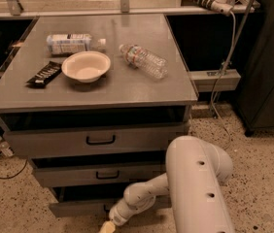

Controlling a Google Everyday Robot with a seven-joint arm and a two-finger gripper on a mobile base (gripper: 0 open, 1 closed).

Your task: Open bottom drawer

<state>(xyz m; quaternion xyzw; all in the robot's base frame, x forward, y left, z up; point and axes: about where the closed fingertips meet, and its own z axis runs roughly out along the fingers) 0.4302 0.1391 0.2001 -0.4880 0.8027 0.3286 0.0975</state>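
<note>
The grey cabinet has three drawer fronts stacked. The bottom drawer is the lowest, narrowest front, near the floor and slightly pulled out. Its handle is hidden behind my wrist. My white arm reaches down and left from the lower right. My gripper sits at the bottom edge of the view, right in front of the bottom drawer's middle. The top drawer and middle drawer each show a black loop handle.
On the cabinet top lie a white bowl, a clear plastic bottle, a second bottle with a label and a black snack bar. A dark cabinet stands at the right. Cables hang at the back right.
</note>
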